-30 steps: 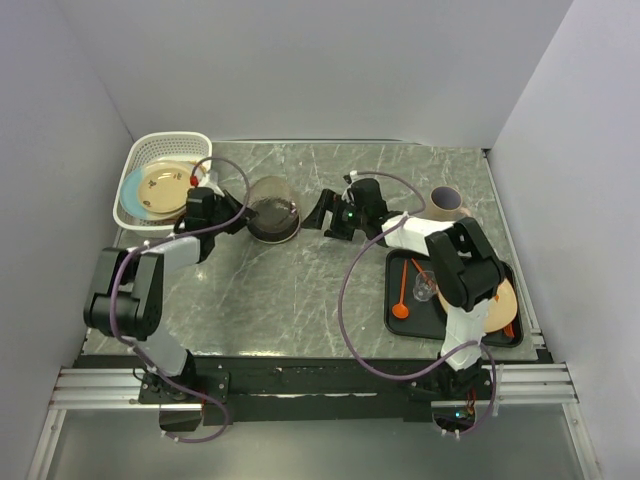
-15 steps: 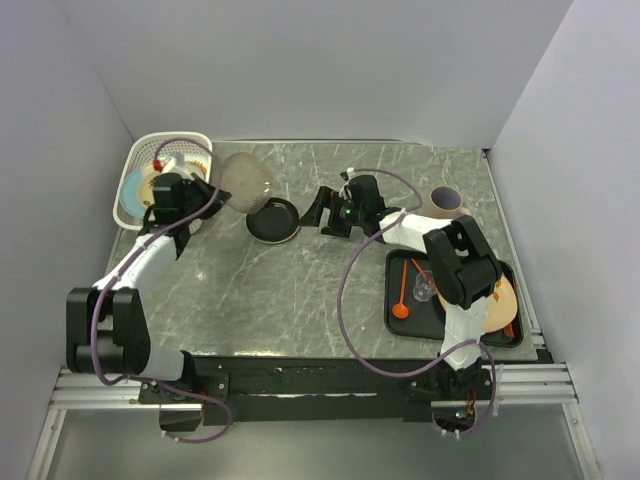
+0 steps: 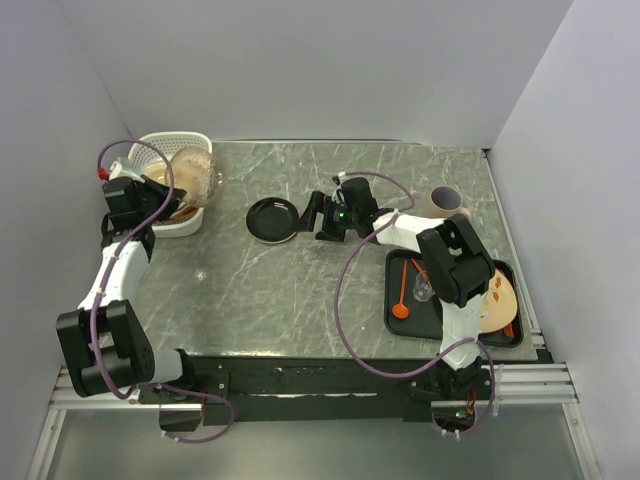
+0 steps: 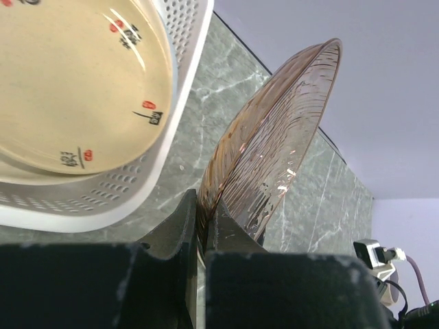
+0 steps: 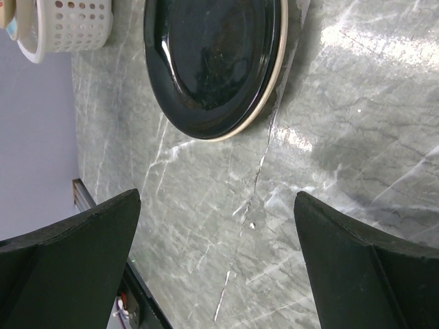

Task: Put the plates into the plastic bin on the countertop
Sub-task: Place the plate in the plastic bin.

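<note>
Holding clear amber ribbed glass plate (image 4: 274,144) on edge above right rim of white perforated plastic bin (image 4: 180,62), left gripper (image 4: 204,216) clenched on it; level over bin centre, lower gently, release; right gripper (image 5: 216,233) agape.

The left arm (image 3: 112,275) rises from its base along the left side, elbow folded low and forearm angled toward the far-left corner; the wrist is turned rightward; the left gripper (image 4: 204,218) is closed, its two fingers pinching the lower rim of a clear ribbed plate (image 4: 274,137) that stands tilted on edge. The right arm (image 3: 455,270) bends sharply at the elbow; its forearm reaches leftward and low; the right gripper (image 5: 218,199) is spread wide, fingers well apart and gripping nothing.
</note>
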You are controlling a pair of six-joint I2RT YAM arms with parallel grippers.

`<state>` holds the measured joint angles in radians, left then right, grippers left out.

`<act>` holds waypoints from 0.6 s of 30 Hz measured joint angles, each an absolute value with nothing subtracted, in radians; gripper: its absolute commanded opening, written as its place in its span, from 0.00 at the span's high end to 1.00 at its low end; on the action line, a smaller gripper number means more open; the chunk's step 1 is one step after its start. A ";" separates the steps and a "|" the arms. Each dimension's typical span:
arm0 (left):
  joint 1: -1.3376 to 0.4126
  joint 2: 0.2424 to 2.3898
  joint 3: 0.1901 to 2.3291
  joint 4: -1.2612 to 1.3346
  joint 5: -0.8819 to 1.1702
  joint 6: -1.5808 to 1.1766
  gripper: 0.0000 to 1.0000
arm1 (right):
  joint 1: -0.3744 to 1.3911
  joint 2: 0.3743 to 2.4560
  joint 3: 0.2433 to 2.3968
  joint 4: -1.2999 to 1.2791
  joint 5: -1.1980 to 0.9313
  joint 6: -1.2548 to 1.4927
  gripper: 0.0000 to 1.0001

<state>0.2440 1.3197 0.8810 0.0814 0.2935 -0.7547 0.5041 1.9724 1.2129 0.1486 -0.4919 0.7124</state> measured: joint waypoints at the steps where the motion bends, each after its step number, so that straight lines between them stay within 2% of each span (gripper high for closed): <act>1: 0.252 1.320 0.881 0.081 0.296 -0.757 0.99 | 0.504 1.972 1.213 0.147 -0.492 0.712 0.00; 18: 0.340 1.487 0.883 0.088 0.317 -0.829 0.99 | 0.505 1.972 1.213 0.124 -0.491 0.701 0.00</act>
